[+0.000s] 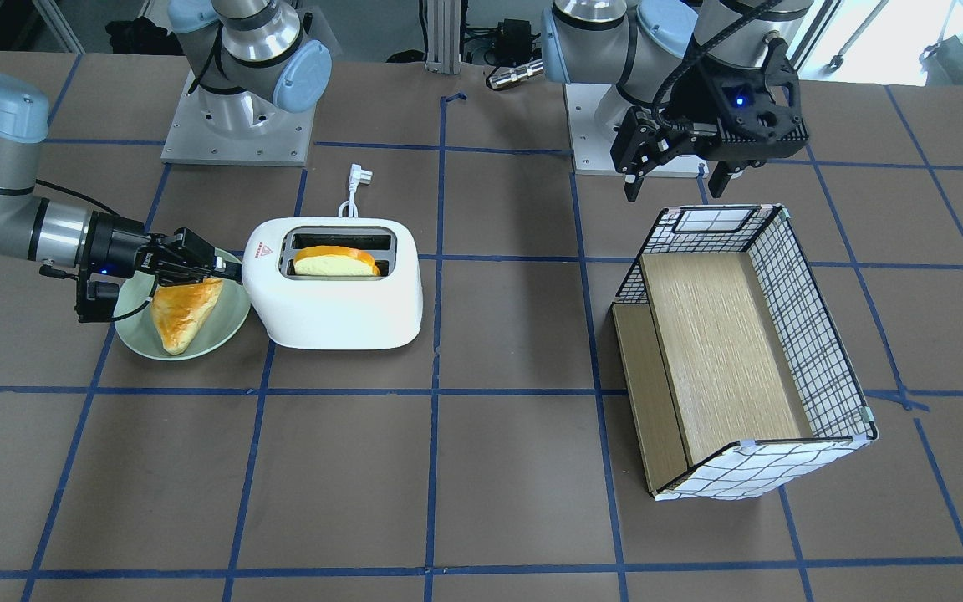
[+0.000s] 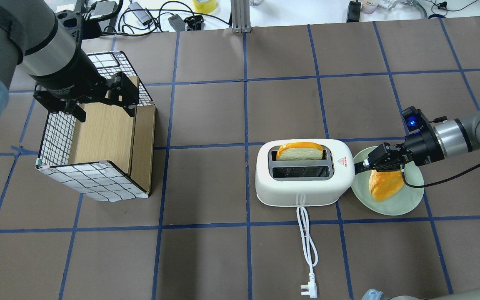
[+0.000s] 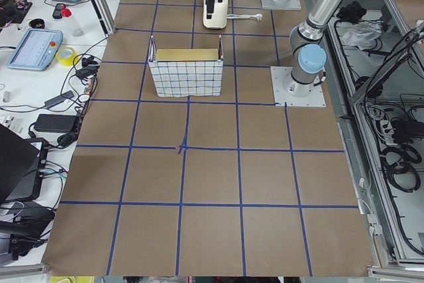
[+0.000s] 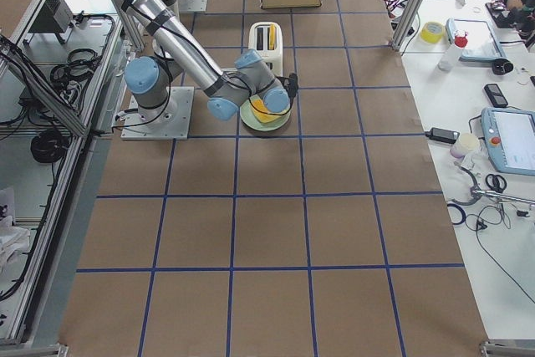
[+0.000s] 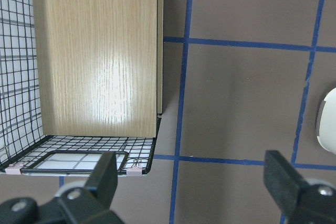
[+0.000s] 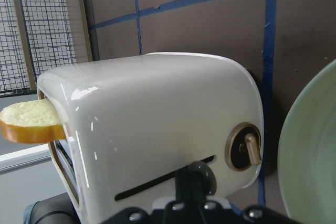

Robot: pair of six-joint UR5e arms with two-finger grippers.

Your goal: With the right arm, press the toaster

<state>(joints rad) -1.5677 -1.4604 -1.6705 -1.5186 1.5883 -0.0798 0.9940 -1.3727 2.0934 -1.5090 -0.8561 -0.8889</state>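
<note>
Now right gripper point(image 2: 357, 168), jaws pressed together as one blunt tip, sits at the lever end of the toaster point(image 2: 302, 191), likely for pushing down. Bread point(image 2: 299, 151) rides high, unpressed.

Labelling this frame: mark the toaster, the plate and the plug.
toaster point(image 1: 339, 313), front-facing view, on its white side wall.
plate point(image 2: 406, 204), overhead view, on its bare green part.
plug point(image 2: 309, 288), overhead view, on the plug body.

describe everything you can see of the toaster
The toaster is white, glossy, rounded plastic with two top slots, upright on the table. A bread slice stands in one slot; the other is empty. A red triangle sticker marks its top, a brass-coloured dial its end. Its plug lies loose. The right gripper meets that end.
</note>
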